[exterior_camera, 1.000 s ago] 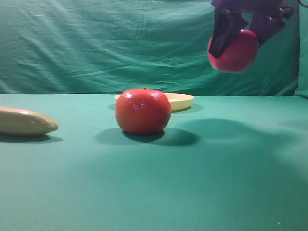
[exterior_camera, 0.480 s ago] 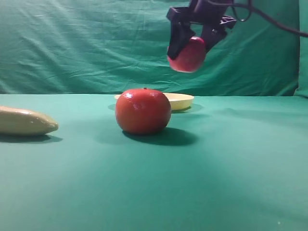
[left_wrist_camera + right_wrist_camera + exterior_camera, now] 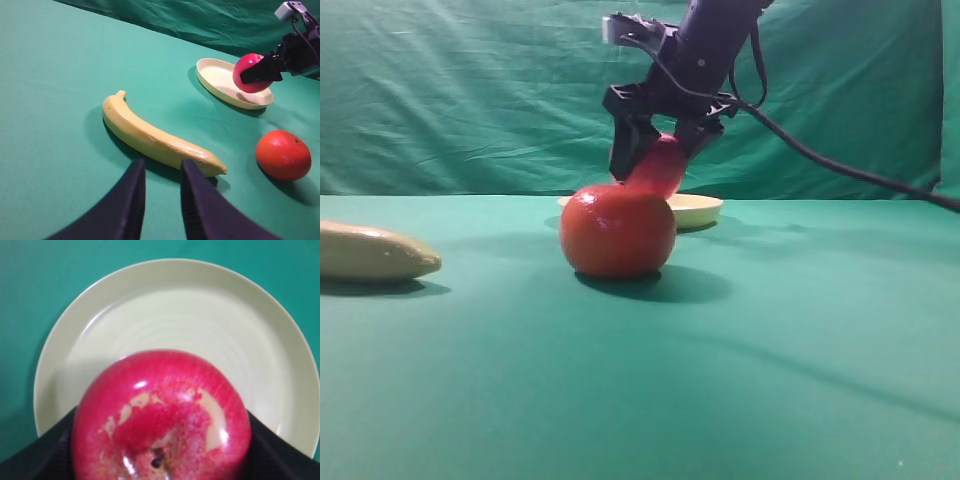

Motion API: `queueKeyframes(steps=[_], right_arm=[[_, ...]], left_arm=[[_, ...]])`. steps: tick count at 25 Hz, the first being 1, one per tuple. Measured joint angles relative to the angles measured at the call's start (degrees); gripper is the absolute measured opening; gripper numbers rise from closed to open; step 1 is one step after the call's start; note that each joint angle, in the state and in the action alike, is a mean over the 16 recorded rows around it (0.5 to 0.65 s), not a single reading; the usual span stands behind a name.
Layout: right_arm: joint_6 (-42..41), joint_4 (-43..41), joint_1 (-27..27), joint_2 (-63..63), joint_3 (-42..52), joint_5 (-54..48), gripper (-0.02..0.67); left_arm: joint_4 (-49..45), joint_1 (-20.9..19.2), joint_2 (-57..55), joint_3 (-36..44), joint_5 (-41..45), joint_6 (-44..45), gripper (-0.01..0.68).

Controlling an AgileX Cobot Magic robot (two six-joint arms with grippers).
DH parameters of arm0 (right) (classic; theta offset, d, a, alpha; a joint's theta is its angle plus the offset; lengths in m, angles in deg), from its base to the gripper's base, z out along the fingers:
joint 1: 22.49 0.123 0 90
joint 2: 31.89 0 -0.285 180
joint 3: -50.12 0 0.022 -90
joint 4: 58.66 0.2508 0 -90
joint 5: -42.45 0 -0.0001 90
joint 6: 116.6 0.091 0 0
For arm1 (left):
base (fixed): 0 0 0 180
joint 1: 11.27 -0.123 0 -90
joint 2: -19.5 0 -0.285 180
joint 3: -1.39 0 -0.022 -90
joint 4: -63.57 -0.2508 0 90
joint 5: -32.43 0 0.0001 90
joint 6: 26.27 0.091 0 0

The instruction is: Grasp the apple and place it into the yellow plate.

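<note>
While clamped by the right gripper (image 3: 655, 150), the glossy crimson apple (image 3: 161, 416) hangs over the yellow plate (image 3: 260, 335).

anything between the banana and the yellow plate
No, only bare green cloth separates the banana from the yellow plate, clearest in the left wrist view.

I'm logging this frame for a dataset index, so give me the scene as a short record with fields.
surface: green cloth table
right gripper: shut on the apple, held over the yellow plate
left gripper: open, holding nothing, near the banana
yellow plate: nothing lying in it
red fruit: on the cloth, apart from the plate
task state: apple not yet released
</note>
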Motion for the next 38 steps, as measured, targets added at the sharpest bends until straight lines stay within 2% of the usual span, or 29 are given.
queueKeyframes(steps=[17, 20, 24, 34, 38], right_arm=[[-0.39, -1.91, 0.0, 1.54, -0.21, -1.02, 0.627], [-0.32, -2.92, 0.0, 3.66, -0.25, -2.26, 0.609], [0.19, -4.26, 0.0, 7.66, -0.27, -4.54, 0.51], [5.04, -6.63, 0.0, 19.78, -0.31, -13.55, 0.12], [7.47, -7.02, 0.0, 24.24, 0.33, -17.21, 0.023]], left_arm=[[0.0, 0.0, 0.0, 0.0, 0.0, 0.0, 0.157], [0.0, 0.0, 0.0, 0.0, 0.0, 0.0, 0.157], [0.0, 0.0, 0.0, 0.0, 0.0, 0.0, 0.157], [0.0, 0.0, 0.0, 0.0, 0.0, 0.0, 0.157], [0.0, 0.0, 0.0, 0.0, 0.0, 0.0, 0.157]])
